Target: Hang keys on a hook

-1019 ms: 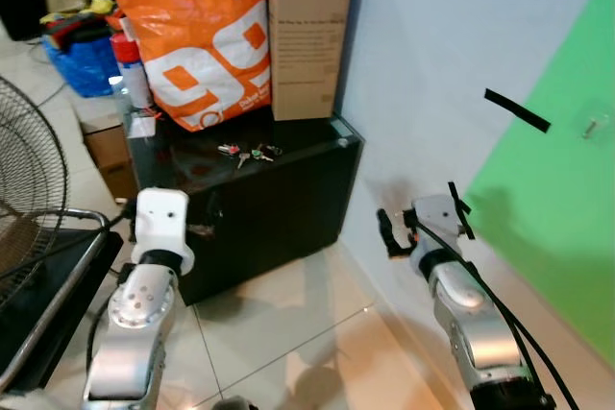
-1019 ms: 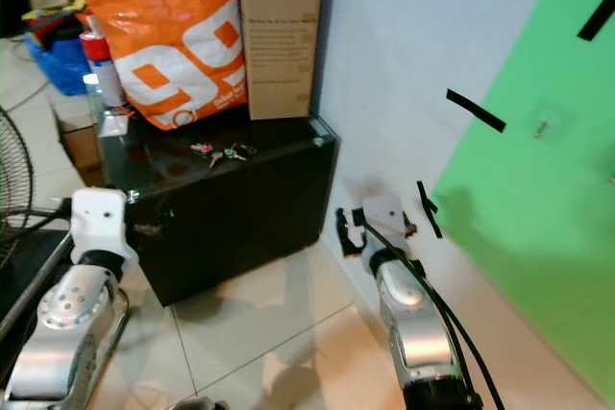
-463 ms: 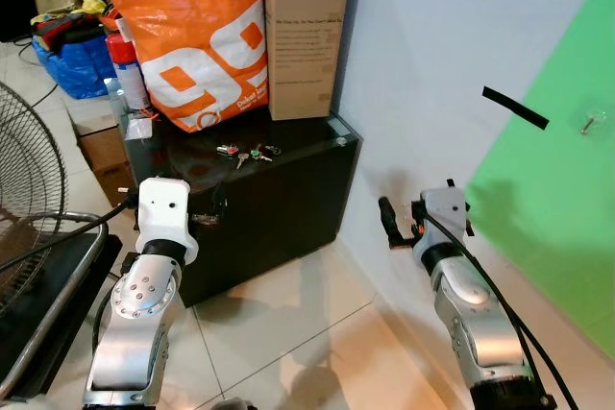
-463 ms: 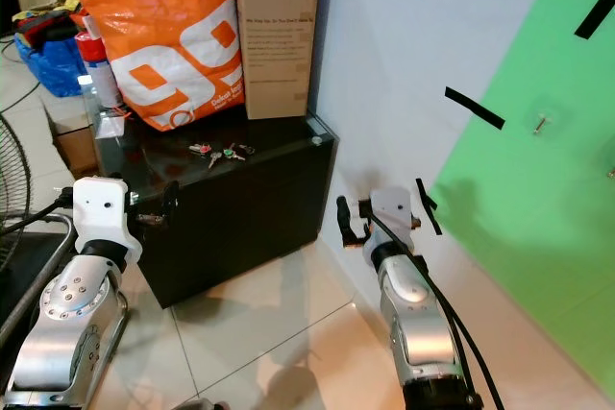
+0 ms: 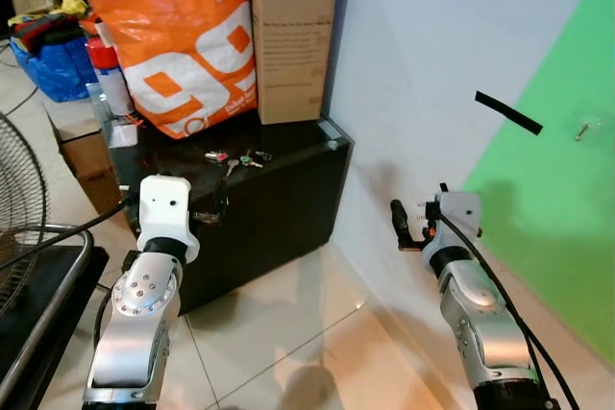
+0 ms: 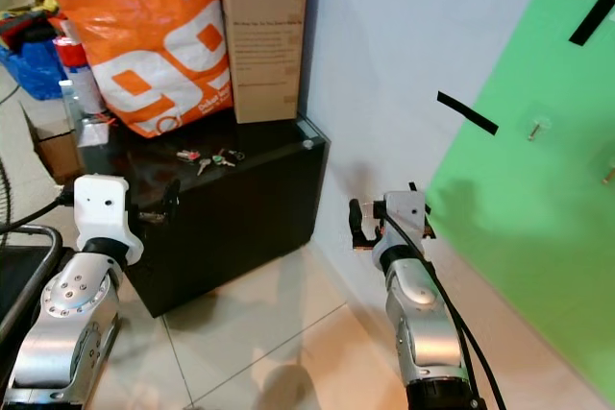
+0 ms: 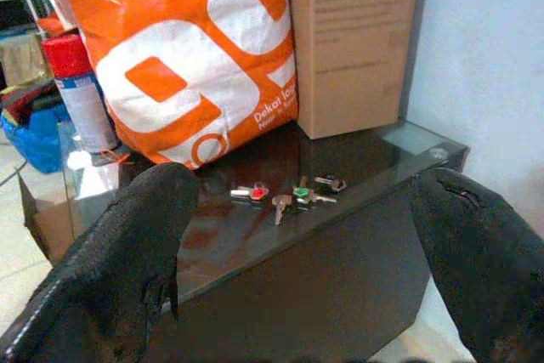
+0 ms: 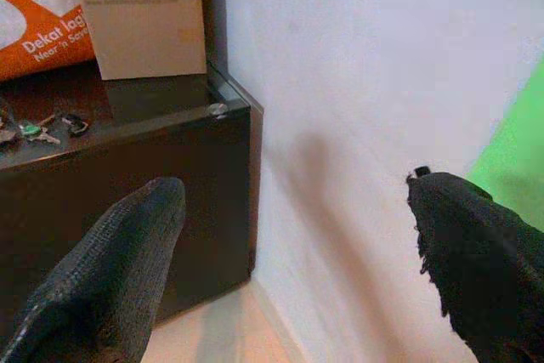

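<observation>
Lying flat on the glossy black cabinet [image 5: 279,199] were the keys [image 7: 285,195]: a small bunch with red and green plastic heads, spread loose just in front of the orange bag [image 5: 183,45] and the cardboard box [image 5: 288,36]. I judged them light, hard and thin, apt to skid on that smooth top and to dangle and swing once lifted; best pinched at the ring or a coloured head. My left gripper [image 7: 297,244] pointed at them with fingers wide apart, short of the cabinet. My right gripper [image 8: 297,252], also spread, hung near the wall. The hook [image 5: 584,128] sat far right on the green panel [image 5: 557,208].
</observation>
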{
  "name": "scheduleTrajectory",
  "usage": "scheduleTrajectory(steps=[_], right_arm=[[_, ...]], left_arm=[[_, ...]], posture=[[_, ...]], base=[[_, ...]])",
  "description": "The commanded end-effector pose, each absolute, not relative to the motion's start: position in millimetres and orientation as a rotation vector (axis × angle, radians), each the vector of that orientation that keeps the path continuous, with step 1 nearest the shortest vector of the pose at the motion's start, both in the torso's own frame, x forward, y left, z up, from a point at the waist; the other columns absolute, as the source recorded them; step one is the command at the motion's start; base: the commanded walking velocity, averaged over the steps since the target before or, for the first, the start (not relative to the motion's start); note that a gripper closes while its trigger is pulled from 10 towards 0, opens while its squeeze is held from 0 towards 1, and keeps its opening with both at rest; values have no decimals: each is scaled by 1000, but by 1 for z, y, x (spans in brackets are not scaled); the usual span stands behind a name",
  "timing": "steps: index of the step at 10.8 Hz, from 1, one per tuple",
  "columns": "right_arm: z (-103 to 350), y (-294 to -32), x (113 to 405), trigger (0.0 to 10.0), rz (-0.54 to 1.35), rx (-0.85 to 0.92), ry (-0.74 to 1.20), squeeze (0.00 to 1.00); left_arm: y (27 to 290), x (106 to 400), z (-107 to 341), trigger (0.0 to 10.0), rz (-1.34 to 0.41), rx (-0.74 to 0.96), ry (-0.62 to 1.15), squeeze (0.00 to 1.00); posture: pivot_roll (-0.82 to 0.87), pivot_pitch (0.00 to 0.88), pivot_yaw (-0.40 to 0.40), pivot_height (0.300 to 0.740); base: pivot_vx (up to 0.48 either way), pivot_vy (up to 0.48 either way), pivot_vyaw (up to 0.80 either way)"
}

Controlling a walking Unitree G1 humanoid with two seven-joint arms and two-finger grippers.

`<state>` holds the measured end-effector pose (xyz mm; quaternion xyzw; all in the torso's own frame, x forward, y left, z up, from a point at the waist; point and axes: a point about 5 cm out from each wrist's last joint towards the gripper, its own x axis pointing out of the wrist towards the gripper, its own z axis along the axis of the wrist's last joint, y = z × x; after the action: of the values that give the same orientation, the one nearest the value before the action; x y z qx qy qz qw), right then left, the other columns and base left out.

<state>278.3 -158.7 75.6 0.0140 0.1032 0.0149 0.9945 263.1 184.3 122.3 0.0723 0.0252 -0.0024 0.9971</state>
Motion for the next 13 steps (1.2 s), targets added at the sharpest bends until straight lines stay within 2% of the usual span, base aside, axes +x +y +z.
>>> scheduleTrajectory(steps=[1, 3, 5, 8, 9, 13], right_arm=[[82, -160, 281, 10000, 24, 29, 182, 1000], [81, -161, 281, 10000, 27, -34, 166, 1000], [81, -157, 280, 10000, 53, -16, 152, 1000], [81, -163, 286, 10000, -15, -27, 180, 1000], [80, -163, 286, 10000, -13, 3, 184, 1000], [81, -164, 286, 10000, -8, 1, 164, 1000]], left_arm=[[184, 263, 125, 10000, -12, 146, 48, 588], [184, 263, 126, 10000, -18, 142, 42, 604], [184, 262, 127, 10000, -17, 141, 42, 612], [184, 264, 128, 10000, -21, 144, 39, 643], [184, 265, 128, 10000, -22, 143, 38, 675], [183, 265, 127, 10000, -28, 139, 39, 671]], posture=[[-61, 0, -39, 740], [-56, 0, -40, 740], [-51, 0, -43, 740], [-52, 0, -42, 740], [-53, 0, -42, 740], [-56, 0, -40, 740]], base=[[386, 0, 0], [399, 0, 0], [396, 0, 794], [404, 0, 798], [454, 0, 0], [469, 0, 0]])
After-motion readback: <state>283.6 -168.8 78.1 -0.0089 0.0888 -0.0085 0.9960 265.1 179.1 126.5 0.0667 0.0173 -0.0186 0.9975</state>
